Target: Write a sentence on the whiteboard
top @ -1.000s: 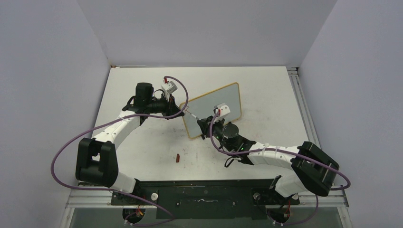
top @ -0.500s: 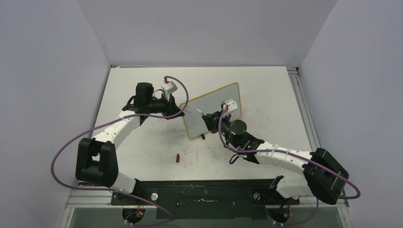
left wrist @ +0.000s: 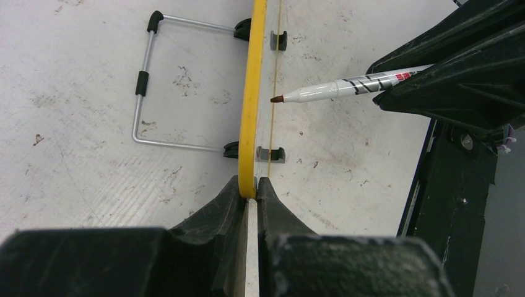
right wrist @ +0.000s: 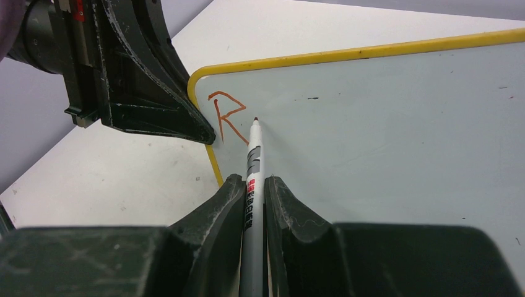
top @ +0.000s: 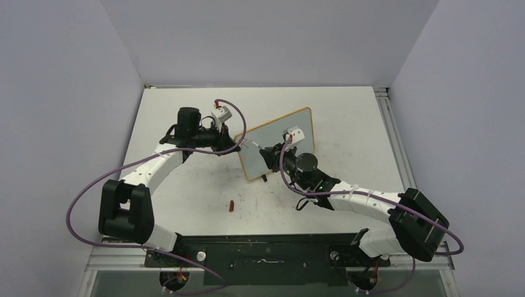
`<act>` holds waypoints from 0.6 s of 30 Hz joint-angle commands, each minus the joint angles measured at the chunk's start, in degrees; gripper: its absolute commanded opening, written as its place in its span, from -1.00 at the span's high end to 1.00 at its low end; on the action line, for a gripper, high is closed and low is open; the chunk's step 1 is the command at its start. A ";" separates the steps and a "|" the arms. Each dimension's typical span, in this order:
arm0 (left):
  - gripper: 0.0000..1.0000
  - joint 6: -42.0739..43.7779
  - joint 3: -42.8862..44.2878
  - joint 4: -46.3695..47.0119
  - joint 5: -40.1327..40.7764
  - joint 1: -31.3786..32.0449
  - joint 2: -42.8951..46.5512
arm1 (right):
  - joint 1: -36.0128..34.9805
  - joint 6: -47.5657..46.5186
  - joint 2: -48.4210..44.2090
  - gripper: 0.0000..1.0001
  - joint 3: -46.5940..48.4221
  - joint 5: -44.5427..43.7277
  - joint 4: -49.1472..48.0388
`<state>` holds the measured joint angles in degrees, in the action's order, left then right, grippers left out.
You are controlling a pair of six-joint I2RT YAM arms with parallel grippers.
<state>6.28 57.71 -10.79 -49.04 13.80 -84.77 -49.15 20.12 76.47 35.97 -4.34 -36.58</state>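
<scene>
The whiteboard (top: 277,143) stands tilted on the table, its yellow frame edge-on in the left wrist view (left wrist: 254,93). My left gripper (top: 234,146) is shut on its left edge (left wrist: 249,185). My right gripper (top: 267,156) is shut on a white marker (right wrist: 251,185), also seen in the left wrist view (left wrist: 353,86). The marker's brown tip sits at the board face, just right of a red-brown letter "R" (right wrist: 226,116), the only writing of the sentence, near the board's upper left corner (right wrist: 198,77).
The board's wire stand (left wrist: 145,80) rests on the table behind it. A small red marker cap (top: 231,205) lies on the table nearer the arm bases. Grey walls enclose the table on three sides.
My right gripper moved up and right across the board with the marker, then settled slightly left. The left gripper kept its hold on the board edge.
</scene>
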 commanded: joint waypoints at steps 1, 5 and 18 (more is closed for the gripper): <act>1.00 2.42 1.76 -2.13 1.44 0.55 -0.48 | 0.26 -0.50 0.93 0.89 2.88 1.26 -3.68; 1.00 2.50 1.81 -2.21 1.41 0.54 -0.56 | 0.25 -0.37 1.72 0.89 3.04 1.35 -3.72; 1.00 2.65 1.89 -2.40 1.58 0.52 -0.57 | 0.26 -0.04 3.06 0.89 3.20 0.11 -3.40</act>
<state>6.46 57.93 -11.25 -47.99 13.82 -84.84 -49.17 20.14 79.40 37.28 -3.05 -37.21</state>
